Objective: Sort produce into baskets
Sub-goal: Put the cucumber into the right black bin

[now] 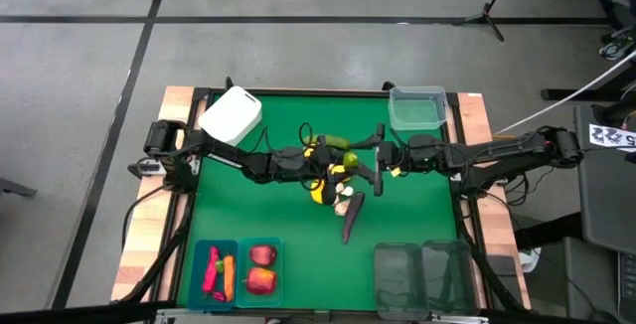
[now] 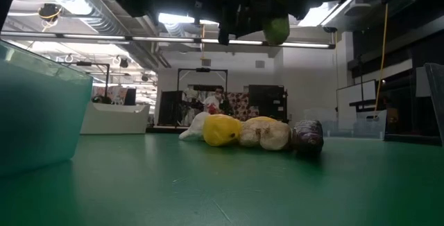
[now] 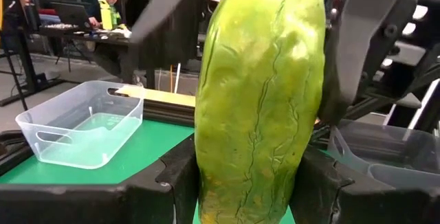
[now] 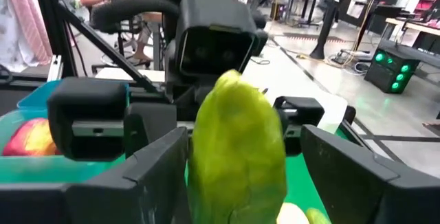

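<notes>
While the two arms are meeting above the middle of the tabletop, a green cucumber (image 1: pixel 335 142) is hanging in the air between them, well clear of the mat. The left gripper (image 3: pixel 258 183) is clamping it, its fingers (image 3: pixel 175 176) pressing against the cucumber's sides in the left wrist view. The right gripper (image 4: pixel 237 162) is also flanking it, with fingers (image 4: pixel 155 169) close on either side, though whether they are closing on it cannot be told; this is probably a hand-over in progress. Sorting is partly done: near the front left corner, one teal bin (image 1: pixel 216 274) is holding a red pepper (image 1: pixel 211 272) and a carrot (image 1: pixel 229 276), and the teal bin beside it (image 1: pixel 260 269) is holding two apples (image 1: pixel 261 267). Still waiting at the centre are a lemon (image 2: pixel 220 130), garlic bulbs (image 2: pixel 265 134) and an eggplant (image 1: pixel 353 217), lying in a loose cluster. Remaining unfilled, as far as can be seen, are the two dark-tinted bins (image 1: pixel 422 274) at the front right, the clear tub (image 1: pixel 417 108) at the back right and the white box (image 1: pixel 231 115) at the back left. Roughly half the task is judged to be remaining.
</notes>
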